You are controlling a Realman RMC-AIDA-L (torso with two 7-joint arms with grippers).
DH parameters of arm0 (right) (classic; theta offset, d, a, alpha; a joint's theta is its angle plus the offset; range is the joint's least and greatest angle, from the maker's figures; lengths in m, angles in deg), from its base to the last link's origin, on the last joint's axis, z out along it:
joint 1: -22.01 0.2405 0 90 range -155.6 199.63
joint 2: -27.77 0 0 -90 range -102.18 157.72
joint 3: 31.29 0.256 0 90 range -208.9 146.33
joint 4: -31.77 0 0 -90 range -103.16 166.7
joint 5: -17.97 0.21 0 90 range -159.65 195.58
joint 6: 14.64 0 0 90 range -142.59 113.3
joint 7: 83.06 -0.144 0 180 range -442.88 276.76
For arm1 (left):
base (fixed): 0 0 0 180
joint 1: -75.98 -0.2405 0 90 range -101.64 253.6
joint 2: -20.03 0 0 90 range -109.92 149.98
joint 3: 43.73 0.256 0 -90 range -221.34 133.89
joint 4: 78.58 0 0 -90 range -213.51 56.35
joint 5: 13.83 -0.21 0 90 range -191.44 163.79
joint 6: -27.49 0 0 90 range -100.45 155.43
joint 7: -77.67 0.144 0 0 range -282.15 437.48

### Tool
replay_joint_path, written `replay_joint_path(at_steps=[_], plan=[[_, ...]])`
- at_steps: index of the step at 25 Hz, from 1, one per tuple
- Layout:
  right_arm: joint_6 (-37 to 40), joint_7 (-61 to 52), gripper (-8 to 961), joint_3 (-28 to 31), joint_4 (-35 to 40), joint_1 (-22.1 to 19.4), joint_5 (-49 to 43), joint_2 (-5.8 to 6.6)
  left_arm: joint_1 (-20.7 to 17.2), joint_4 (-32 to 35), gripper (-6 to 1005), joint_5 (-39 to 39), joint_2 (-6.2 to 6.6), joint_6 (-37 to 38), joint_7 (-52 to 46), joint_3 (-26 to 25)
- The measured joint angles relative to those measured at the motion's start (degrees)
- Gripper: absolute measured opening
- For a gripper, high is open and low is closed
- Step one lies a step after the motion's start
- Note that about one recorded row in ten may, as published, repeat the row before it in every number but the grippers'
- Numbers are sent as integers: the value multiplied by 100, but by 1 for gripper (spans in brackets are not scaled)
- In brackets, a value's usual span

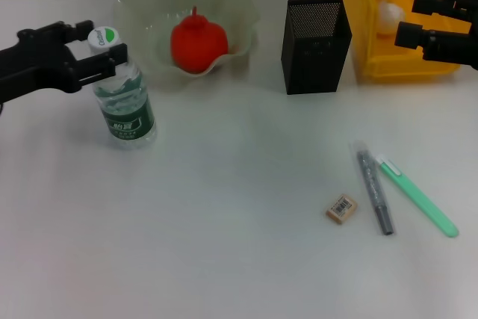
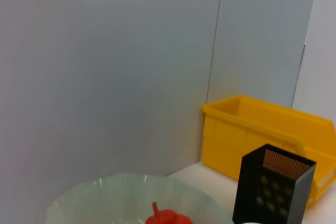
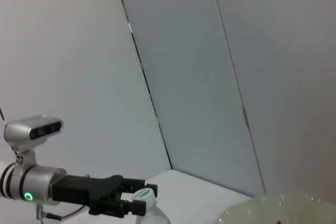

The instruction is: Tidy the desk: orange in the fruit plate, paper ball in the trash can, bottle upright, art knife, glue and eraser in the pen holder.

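Observation:
The bottle [image 1: 125, 106] stands upright at the left, and my left gripper [image 1: 107, 42] is opening around its neck just under the cap; the right wrist view shows that left gripper [image 3: 137, 198] on the bottle [image 3: 146, 199] too. The orange [image 1: 198, 44] lies in the fruit plate [image 1: 142, 5]. The paper ball [image 1: 389, 14] rests inside the trash can [image 1: 373, 57], with my right gripper [image 1: 407, 19] open above it. The eraser [image 1: 341, 208], a grey stick [image 1: 375, 192] and a green stick [image 1: 418, 198] lie on the desk; which one is the art knife or the glue I cannot tell. The pen holder [image 1: 316, 46] stands upright.
The left wrist view shows the fruit plate [image 2: 105, 198] with the orange [image 2: 165, 217], the pen holder [image 2: 273, 187] and the trash can [image 2: 252, 129] before a grey wall. The pen holder stands between plate and trash can. White desk stretches across the front.

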Motion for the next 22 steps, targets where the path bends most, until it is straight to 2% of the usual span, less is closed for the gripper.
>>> replay_joint_path(at_steps=[5, 6, 7, 8, 9, 10, 11, 12, 13, 14, 17, 18, 19, 20, 22], plan=[[-20, -495, 836, -331, 589, -17, -247, 11, -55, 12, 707, 96, 1, 194, 41, -222], [-30, -1030, 836, -593, 1069, 29, -682, 12, -153, -14, 740, 378, 7, 729, 304, -764], [-30, -1030, 836, -593, 1069, 29, -682, 12, -202, -72, 756, 548, 6, 1043, 464, -1052], [-11, -1377, 836, -777, 1407, 88, -982, 12, -246, -149, 772, 720, 6, 1353, 632, -1357], [63, -2008, 836, -1135, 1983, 199, -1503, 11, -246, -149, 787, 720, 6, 1353, 632, -1357], [63, -2008, 836, -1135, 1983, 199, -1503, 11, -319, -394, 803, 998, 15, 2048, 975, -1919], [91, -2307, 836, -1313, 2248, 249, -1773, 11, -341, -563, 819, 1050, 31, 2445, 1147, -2210], [145, -3077, 836, -1781, 2870, 383, -2463, 11, -375, -904, 819, 1007, 72, 3150, 1433, -2775], [145, -3077, 836, -1781, 2870, 383, -2463, 11, -375, -904, 819, 1007, 72, 3150, 1433, -2775], [286, -3866, 836, -2250, 3391, 560, -3215, 10, -442, -1162, 818, 879, 123, 3557, 1622, -3083], [773, -4805, 836, -2881, 3813, 990, -4269, 11, -679, -1547, 818, 772, 219, 3892, 1903, -3249], [773, -4805, 836, -2881, 3813, 990, -4269, 11, -679, -1547, 818, 772, 219, 3892, 1903, -3249], [1229, -5228, 836, -3137, 3756, 1343, -4880, -1, -813, -1638, 818, 737, 251, 3990, 1982, -3240], [1229, -5228, 836, -3137, 3756, 1343, -4880, -1, -813, -1638, 819, 737, 251, 3990, 1982, -3240], [1605, -5466, 836, -3339, 3486, 1636, -5379, -16, -933, -1662, 819, 676, 265, 4085, 2021, -3238]])
